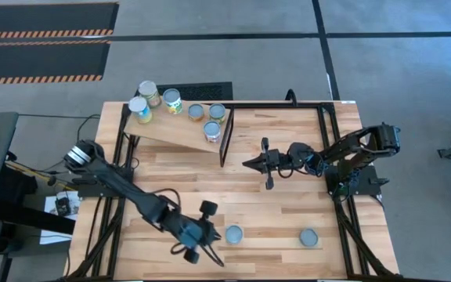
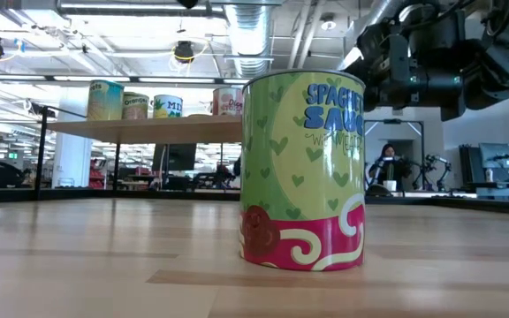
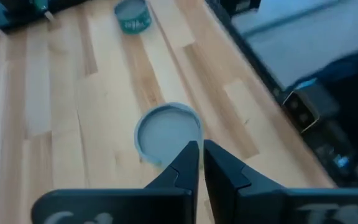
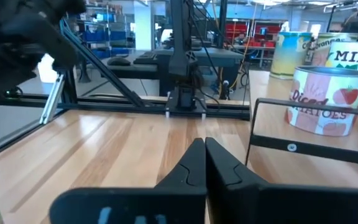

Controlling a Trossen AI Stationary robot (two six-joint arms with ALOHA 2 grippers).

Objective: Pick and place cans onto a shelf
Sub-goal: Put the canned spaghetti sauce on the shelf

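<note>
High view: six cans on shelf at far left of table; two cans near front edge, well apart. Left gripper, fingers together and holding nothing, just beside left of these two. Right gripper, fingers together and holding nothing, over table centre, pointing toward shelf. Low view: front can upright, label green and pink.

The green can close to the low camera reads "SPAGHETTI SAUCE" (partly cut off by the curve). On the shelf, one tin reads "Diced TOMATOES" and another "MIXED"; other labels are unreadable.
</note>
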